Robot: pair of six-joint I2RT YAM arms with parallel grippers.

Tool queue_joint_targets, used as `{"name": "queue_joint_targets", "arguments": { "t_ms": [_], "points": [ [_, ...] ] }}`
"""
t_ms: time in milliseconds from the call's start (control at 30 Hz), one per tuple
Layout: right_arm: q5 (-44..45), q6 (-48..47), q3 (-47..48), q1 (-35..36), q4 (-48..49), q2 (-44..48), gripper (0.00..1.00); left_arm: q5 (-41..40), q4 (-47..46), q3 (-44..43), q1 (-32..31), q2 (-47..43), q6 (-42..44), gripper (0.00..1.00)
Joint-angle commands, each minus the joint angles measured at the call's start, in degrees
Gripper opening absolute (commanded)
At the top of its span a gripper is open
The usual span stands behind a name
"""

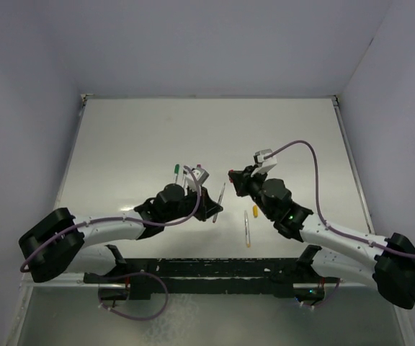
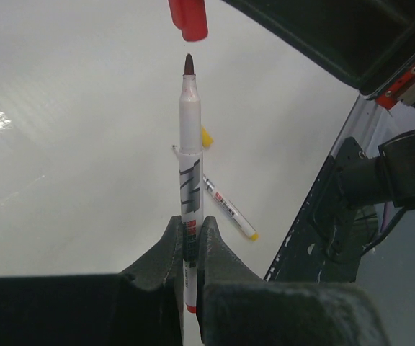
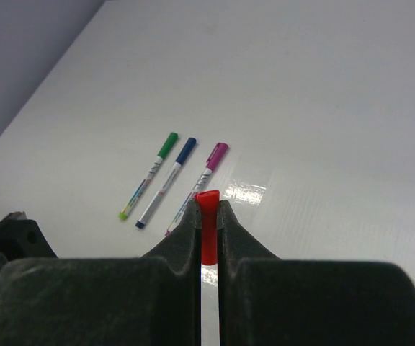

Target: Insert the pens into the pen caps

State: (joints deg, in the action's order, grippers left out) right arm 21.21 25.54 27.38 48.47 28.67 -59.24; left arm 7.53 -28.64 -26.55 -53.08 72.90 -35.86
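At the left of the table (image 1: 301,144), a green pen (image 3: 148,175), a blue pen (image 3: 166,182) and a magenta pen (image 3: 206,173) lie side by side, each seemingly capped already. Next over, the left gripper (image 2: 188,234) is clenched on the lower barrel of an uncapped pen (image 2: 190,144). The pen runs crosswise to the fingers with its dark red tip leading. Just beyond that tip, across a small gap, hangs the red cap (image 2: 188,18). It is pinched in the closed right gripper (image 3: 207,213), its far end apparently turned toward the pen.

Seen from the left wrist, cap and pen lie nearly on one line, the cap a little tilted. The joining move likely turns on closing the gap along the pen's long axis while squaring up that tilt.

Further right, a yellow pen (image 1: 247,229) lies on the table with a yellow cap (image 1: 254,213) just beside it, nearer the right arm.
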Motion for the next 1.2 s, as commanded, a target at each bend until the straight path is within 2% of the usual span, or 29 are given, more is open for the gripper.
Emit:
{"name": "queue_joint_targets", "arguments": {
  "t_ms": [0, 567, 767, 1167],
  "points": [
    [-1.37, -2.42, -2.60, 0.05, 10.75, 3.15, 0.00, 1.32, -5.40, -3.08, -2.94, 1.93, -0.68, 0.00],
    [-1.97, 3.19, -9.88, 0.05, 20.70, 8.53, 0.00, -2.54, -11.16, -3.20, -5.41, 4.57, -1.71, 0.00],
    [-2.48, 4.89, -11.92, 0.05, 25.05, 8.31, 0.00, -3.44, -11.51, -3.38, -5.45, 4.67, -1.54, 0.00],
    [-3.28, 6.28, -11.87, 0.05, 26.86, 6.95, 0.00, -3.79, -11.71, -3.42, -5.49, 5.17, -1.58, 0.00]
  ]
}}
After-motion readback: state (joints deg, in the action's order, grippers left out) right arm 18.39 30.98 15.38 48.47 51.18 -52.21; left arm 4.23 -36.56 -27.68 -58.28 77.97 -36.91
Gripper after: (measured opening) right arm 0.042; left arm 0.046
